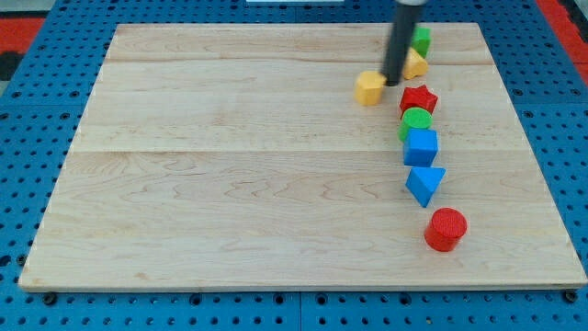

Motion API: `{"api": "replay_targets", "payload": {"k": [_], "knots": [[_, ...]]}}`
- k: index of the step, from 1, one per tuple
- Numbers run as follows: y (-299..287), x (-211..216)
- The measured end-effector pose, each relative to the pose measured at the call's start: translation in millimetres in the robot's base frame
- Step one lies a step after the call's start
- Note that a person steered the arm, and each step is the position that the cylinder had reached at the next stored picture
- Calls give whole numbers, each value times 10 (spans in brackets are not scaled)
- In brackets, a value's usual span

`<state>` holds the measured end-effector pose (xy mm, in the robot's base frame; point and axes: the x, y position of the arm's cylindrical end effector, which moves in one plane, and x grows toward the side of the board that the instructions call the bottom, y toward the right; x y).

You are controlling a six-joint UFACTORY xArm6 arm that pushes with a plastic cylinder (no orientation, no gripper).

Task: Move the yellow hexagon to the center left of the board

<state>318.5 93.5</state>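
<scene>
the yellow hexagon (369,88) sits on the wooden board (230,184) in the view's upper right part, well away from the board's centre left. my tip (392,83) is just beside the hexagon's right edge, between it and a second yellow block (415,64) whose shape i cannot make out, partly hidden behind the dark rod. whether the tip actually touches the hexagon is too close to call. there are no jaws on this arm, only the straight rod coming down from the view's top.

behind the rod, near the board's top edge, a green block (421,39) peeks out, shape unclear. below the second yellow block a red star (419,99) lies, and touching it from below a green cylinder (415,120). a blue cube (422,147) sits right against the green cylinder, and just under the cube a blue triangle (424,183) points toward the view's bottom. a red cylinder (446,229) stands a little apart, lower still and slightly to the right. these blocks make a rough column down the board's right side. the board lies on a blue perforated desk (28,184), with red patches showing at the view's top corners.
</scene>
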Motion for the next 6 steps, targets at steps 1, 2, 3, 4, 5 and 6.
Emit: {"api": "replay_targets", "payload": {"k": [1,2,3,4,5,6], "knots": [[-521,109],[-616,369],[-611,720],[-1433,810],[-2009,810],[-1577,1062]]}}
